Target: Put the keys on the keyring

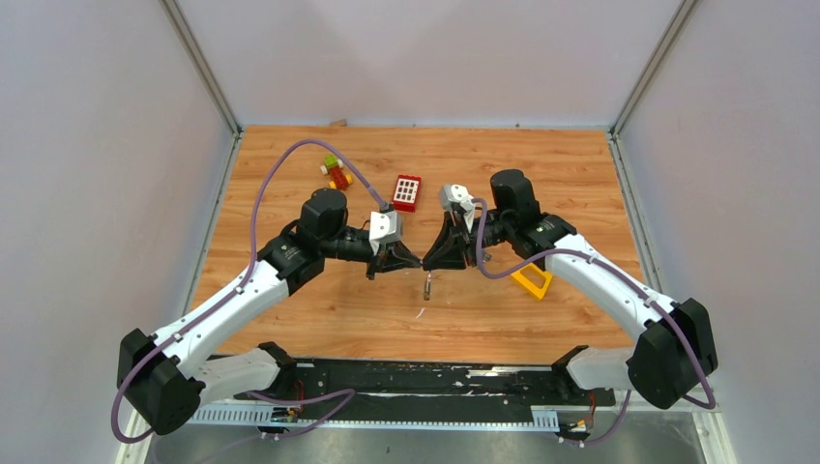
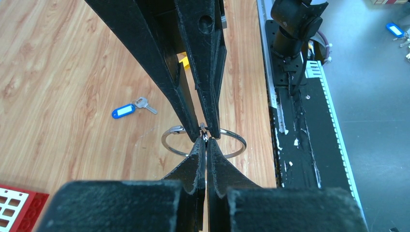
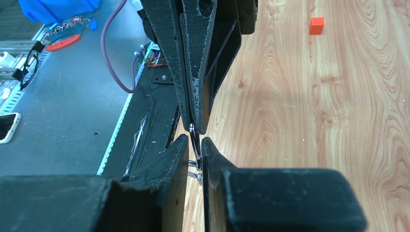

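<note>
- Though my left pincer (image 2: 206, 141) is clenched on the thin round silver wire keyring (image 2: 163, 141), the right pincer (image 3: 195, 141) part open around it, the job's barely begun.
- Not yet threaded: small silver key with blue plastic tag (image 2: 126, 109) lies loose on tabletop (image 2: 58, 72).

keyring (image 2: 240, 137) 1; blue-tagged key (image 2: 128, 109) 1; red brick (image 1: 407, 192) 1; yellow block (image 1: 522, 287) 1; orange cube (image 3: 316, 25) 1

Around the ring (image 2: 163, 140), which is gleaming as polished metal, the fingers (image 2: 193, 166) are looking rough matt black, the table (image 2: 58, 72) smooth wood.
</note>
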Tool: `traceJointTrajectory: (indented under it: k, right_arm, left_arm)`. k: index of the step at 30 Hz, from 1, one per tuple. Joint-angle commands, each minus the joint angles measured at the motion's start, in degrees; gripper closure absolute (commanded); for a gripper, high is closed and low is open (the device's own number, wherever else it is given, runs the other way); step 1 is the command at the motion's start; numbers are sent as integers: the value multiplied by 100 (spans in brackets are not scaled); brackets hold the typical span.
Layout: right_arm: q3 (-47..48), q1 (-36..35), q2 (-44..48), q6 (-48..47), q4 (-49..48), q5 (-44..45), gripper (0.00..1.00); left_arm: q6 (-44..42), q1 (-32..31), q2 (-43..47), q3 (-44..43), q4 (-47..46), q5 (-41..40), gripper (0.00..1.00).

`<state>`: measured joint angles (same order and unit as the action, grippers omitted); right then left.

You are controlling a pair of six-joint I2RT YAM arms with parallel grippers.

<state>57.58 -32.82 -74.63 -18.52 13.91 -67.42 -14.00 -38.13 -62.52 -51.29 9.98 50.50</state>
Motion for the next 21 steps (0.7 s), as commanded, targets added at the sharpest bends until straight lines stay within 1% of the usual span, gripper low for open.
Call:
traceJointTrajectory:
  k: [1,17,21]
  right_arm:
    - [218,-23,74,-134,-44,-104,83]
    - [228,-27,192,-281,86,-101,83]
    - [249,-16,219,-355,160,-114,81]
  left_arm:
    - [-53,-20,107,-30,-131,50,100]
    - [-95,-23,132,-22,-84,21,100]
    - [-103,-21,120,-22,-71,15,100]
